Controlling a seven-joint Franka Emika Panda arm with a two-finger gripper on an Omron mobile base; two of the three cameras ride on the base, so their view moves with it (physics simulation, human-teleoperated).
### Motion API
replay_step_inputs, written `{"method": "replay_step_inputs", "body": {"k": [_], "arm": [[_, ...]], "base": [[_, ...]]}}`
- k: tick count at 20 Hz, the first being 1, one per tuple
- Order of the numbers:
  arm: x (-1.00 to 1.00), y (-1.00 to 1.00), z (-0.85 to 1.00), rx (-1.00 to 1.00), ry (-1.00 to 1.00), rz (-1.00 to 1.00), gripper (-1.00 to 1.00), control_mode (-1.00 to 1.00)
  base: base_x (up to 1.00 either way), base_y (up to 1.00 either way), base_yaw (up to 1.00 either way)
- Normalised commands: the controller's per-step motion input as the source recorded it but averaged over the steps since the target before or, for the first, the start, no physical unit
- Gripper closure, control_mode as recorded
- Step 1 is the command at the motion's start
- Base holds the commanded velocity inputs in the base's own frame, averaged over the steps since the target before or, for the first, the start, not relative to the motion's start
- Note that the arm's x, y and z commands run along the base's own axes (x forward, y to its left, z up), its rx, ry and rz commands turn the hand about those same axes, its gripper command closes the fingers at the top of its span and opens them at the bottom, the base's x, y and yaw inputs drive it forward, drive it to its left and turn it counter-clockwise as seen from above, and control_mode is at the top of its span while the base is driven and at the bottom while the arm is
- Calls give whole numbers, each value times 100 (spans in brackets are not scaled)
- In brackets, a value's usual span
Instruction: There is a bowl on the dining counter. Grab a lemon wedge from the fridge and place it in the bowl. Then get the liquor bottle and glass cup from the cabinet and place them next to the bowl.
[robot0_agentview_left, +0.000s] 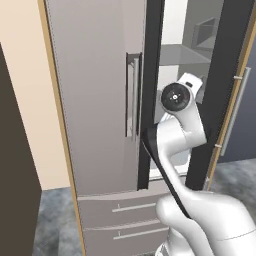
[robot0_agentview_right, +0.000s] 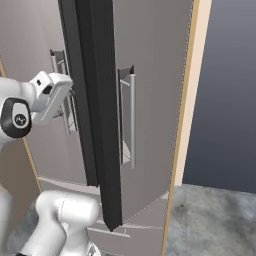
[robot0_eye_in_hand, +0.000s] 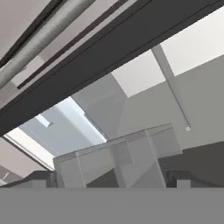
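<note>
At the fridge (robot0_agentview_left: 95, 100), whose left door stays shut behind its long vertical handle (robot0_agentview_left: 132, 95), a white arm (robot0_agentview_left: 182, 125) reaches toward the gap beside the swung-open right door (robot0_agentview_right: 150, 100), the hand still in front of the dark door edge (robot0_agentview_right: 92, 100). Its fingers (robot0_eye_in_hand: 107, 181) stand spread wide and hold nothing, facing pale shelves (robot0_eye_in_hand: 122, 153) and clear bins inside. No lemon wedge can be made out among them, so where it sits cannot be told. Risks from here, as a judgement: the wrist or elbow may knock the right door's edge as the arm pushes in, a blind advance may bump a shelf lip, and so small a wedge may slip between wide fingers.
</note>
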Motion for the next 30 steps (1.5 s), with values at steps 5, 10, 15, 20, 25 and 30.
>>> {"method": "replay_step_inputs", "body": {"k": [5, 10, 15, 20, 25, 30], "arm": [[76, -4, -10, -2, 0, -3, -100, -100], [72, -10, -5, 0, 0, -1, -100, -100], [47, -25, -2, 0, 0, -1, -100, -100], [8, -44, -2, 0, 0, -1, -100, -100], [0, -55, 0, 0, 0, 0, -100, -100], [-3, -59, 0, 0, 0, -1, -100, -100]], "base": [[0, 0, 0], [0, 0, 0], [0, 0, 0], [0, 0, 0], [0, 0, 0], [0, 0, 0]]}}
